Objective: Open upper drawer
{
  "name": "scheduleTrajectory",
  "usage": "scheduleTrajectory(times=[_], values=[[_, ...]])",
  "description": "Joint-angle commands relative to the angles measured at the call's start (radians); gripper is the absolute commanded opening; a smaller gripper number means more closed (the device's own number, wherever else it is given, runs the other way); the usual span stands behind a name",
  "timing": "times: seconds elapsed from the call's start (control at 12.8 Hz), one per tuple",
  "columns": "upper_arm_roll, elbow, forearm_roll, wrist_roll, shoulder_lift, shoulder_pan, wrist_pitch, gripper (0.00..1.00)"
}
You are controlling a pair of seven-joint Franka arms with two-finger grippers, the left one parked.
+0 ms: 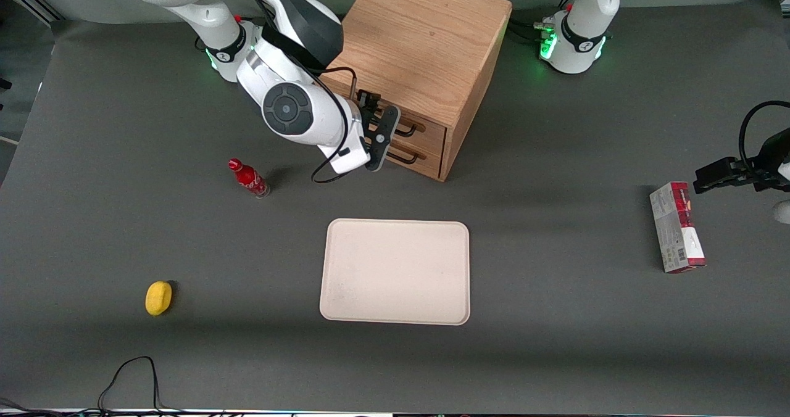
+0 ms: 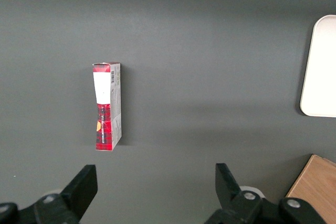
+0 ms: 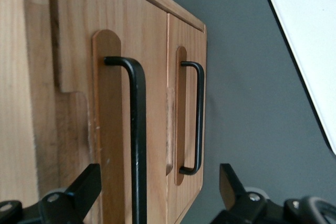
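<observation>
Over toward the working arm's end of the matte grey table (image 1: 555, 355) sit a rounded yellow lemon (image 1: 158, 297) and a small red bottle (image 1: 248, 178) lying tilted. Next comes the gripper (image 1: 381, 134), its black fingers (image 3: 84, 184) spread apart, straddling the thin black wire handle (image 3: 137, 145) of the upper drawer (image 1: 426, 127), which sits flush in the boxy, grainy oak cabinet (image 1: 423, 41). Nearer the camera lies a smooth cream tray (image 1: 396, 271) with rounded corners. Toward the parked arm's end rests a red-and-grey carton (image 1: 676, 227).
</observation>
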Motion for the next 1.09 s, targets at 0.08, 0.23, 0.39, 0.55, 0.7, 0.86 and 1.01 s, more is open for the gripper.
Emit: scheduleTrajectory(times=[0.08,0.23,0.39,0.55,0.7,0.86,1.01], values=[[-0.001,-0.025,-0.033,-0.015,0.009,0.003,0.048,1.00],[-0.001,-0.027,-0.036,-0.016,0.020,0.003,0.055,1.00],[-0.001,-0.024,-0.074,-0.016,0.037,0.002,0.069,1.00],[-0.001,-0.016,-0.101,-0.016,0.049,-0.001,0.078,1.00],[-0.004,0.003,-0.124,-0.018,0.071,-0.003,0.085,1.00],[-0.010,0.048,-0.151,-0.022,0.100,-0.009,0.083,1.00],[-0.027,0.082,-0.165,-0.025,0.120,-0.014,0.082,1.00]])
